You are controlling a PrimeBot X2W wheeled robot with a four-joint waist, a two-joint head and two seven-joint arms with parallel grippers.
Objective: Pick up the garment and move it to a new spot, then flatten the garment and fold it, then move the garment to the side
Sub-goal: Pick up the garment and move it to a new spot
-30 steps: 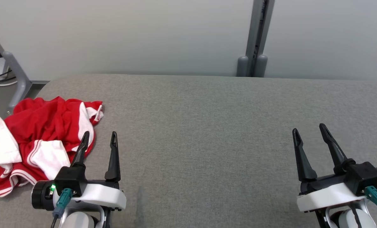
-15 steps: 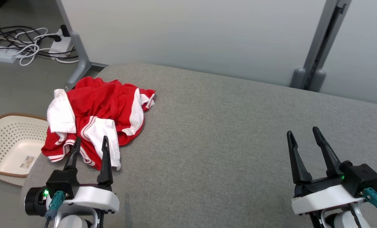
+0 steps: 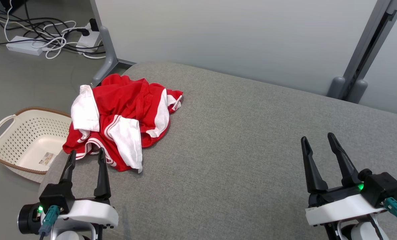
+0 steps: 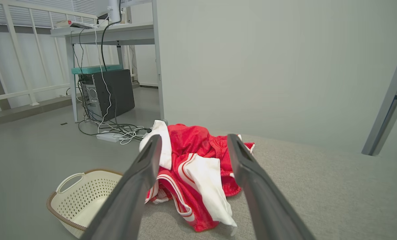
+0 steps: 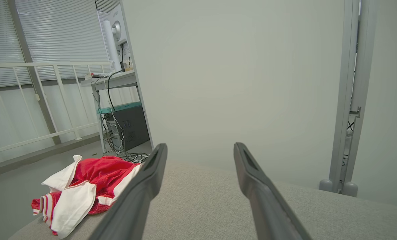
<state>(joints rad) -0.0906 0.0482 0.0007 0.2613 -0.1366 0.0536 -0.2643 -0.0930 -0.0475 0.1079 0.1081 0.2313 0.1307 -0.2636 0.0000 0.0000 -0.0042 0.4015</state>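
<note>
A crumpled red and white garment (image 3: 121,120) lies near the left end of the grey padded surface (image 3: 238,140). My left gripper (image 3: 86,156) hovers open just in front of its near edge, nothing between its fingers. The left wrist view shows the garment (image 4: 198,166) straight ahead between the two open fingers. My right gripper (image 3: 316,139) stands open and empty at the lower right, far from the cloth. In the right wrist view the garment (image 5: 85,185) sits at the lower left.
A cream perforated basket (image 3: 21,140) stands on the floor left of the surface, also seen as the basket (image 4: 81,200) from the left wrist. Cables and a power strip (image 3: 23,45) lie on the floor. A grey partition post (image 3: 361,60) rises behind.
The head camera has turned left, so the whole picture shifted right and the basket and cables came into view. Both grippers stay open; the garment lies unchanged.
</note>
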